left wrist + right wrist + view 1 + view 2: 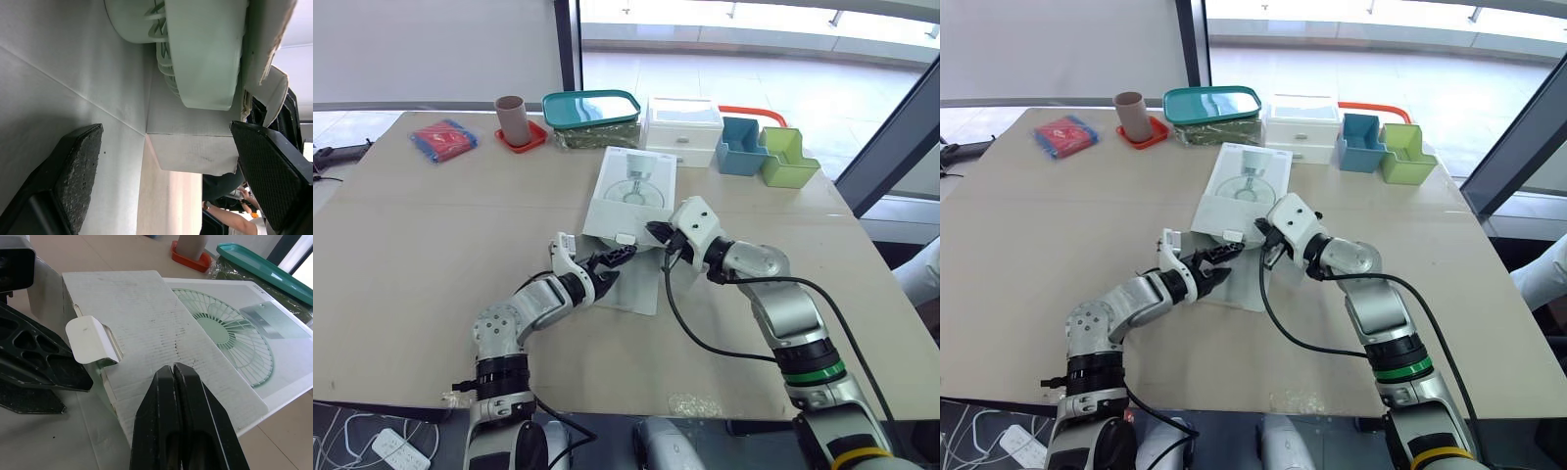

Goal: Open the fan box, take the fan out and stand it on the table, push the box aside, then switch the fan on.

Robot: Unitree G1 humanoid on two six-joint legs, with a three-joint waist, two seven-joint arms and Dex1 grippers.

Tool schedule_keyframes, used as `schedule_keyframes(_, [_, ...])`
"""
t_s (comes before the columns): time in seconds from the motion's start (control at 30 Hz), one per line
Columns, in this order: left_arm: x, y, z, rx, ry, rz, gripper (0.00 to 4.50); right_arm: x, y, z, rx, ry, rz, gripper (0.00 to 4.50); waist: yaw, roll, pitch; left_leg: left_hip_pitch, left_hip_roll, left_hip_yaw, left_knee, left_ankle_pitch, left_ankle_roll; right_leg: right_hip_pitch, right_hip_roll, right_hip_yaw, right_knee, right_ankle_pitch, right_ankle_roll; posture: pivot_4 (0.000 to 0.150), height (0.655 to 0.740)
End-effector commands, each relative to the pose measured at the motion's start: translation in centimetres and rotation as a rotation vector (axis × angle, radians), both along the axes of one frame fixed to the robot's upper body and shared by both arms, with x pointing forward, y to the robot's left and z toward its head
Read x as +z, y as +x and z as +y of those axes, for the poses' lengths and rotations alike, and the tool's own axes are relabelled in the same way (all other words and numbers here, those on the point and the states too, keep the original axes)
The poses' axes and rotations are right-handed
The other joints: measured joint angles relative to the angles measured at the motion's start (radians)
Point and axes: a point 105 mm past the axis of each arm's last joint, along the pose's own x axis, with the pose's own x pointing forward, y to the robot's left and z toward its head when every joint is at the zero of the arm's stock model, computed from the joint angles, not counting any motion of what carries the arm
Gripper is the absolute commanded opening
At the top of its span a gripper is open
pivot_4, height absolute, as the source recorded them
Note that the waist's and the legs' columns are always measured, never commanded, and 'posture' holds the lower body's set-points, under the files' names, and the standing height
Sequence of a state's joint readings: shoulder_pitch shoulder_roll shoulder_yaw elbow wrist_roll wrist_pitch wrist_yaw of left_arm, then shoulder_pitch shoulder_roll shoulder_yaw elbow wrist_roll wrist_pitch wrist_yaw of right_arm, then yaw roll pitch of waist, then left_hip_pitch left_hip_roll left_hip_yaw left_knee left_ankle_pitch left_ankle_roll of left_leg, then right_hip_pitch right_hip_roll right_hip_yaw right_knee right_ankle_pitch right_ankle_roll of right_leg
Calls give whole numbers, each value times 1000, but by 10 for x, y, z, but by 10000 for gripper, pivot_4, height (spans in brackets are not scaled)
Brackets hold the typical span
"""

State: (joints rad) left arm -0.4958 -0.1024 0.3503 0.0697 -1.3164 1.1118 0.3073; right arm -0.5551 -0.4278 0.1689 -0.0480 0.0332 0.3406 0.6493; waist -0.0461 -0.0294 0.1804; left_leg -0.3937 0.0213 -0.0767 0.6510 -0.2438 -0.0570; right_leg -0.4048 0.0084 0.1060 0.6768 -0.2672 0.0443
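Left wrist view: fan (205, 54) w/in box (190, 147)

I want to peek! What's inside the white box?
A pale green fan shows through the open end of the white box. The rest of it is hidden by the cardboard.

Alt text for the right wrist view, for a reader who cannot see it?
The right tool, its two black fingers shut together, points at the top of the white fan box near its open end. The left tool sits open beside that end's white tab; a green fan is printed on the box.
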Motion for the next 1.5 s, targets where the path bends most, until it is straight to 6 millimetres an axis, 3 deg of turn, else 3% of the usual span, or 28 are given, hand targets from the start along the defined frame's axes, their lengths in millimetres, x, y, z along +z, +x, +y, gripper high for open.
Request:
schedule_keyframes(0.03, [10, 3, -5, -1, -8, -30, 44260, -2, -3, 2, 6, -6, 1, 0, 0, 0, 0, 0, 0, 0, 0, 0, 0, 0, 0, 0, 0, 0, 0, 1500, 7400])
schedule_keyframes(0.33, [19, 16, 4, 92, -25, -87, 44260, -3, -3, 1, 5, -9, 3, 0, 0, 0, 0, 0, 0, 0, 0, 0, 0, 0, 0, 0, 0, 0, 0, 1500, 7400])
schedule_keyframes(0.7, [19, 18, -12, 54, -39, -106, 44260, -3, -3, 1, 2, -7, 1, 0, 0, 0, 0, 0, 0, 0, 0, 0, -1, 0, 0, 0, -1, 0, 0, 1500, 7400])
schedule_keyframes(0.83, [17, 21, -14, 65, -43, -95, 35103, -3, -2, 1, 1, -7, 1, 0, 0, 0, 0, 0, 0, 0, 0, 0, -1, 0, 0, 0, -1, 0, 0, 1500, 7400])
schedule_keyframes(0.93, [17, 22, -13, 69, -53, -98, 22176, -2, -3, 2, 1, -6, 0, 0, 0, 0, 0, 0, 0, 0, 0, 0, -1, 1, 0, 0, -2, 1, 1, 1500, 7400])
schedule_keyframes(1.07, [19, 23, -14, 68, -62, -113, 11980, -3, -3, 1, 2, -9, 1, 0, 0, 0, 0, 0, 0, 0, 0, 1, -1, 1, 0, 0, -2, 1, 1, 1500, 7400])
schedule_keyframes(1.5, [18, 20, -7, 57, -45, -133, 11980, -2, -2, 1, -1, -8, -2, 0, 0, 0, 0, 0, 0, 0, 0, 1, -1, 1, 0, 0, -2, 1, 2, 1500, 7400])
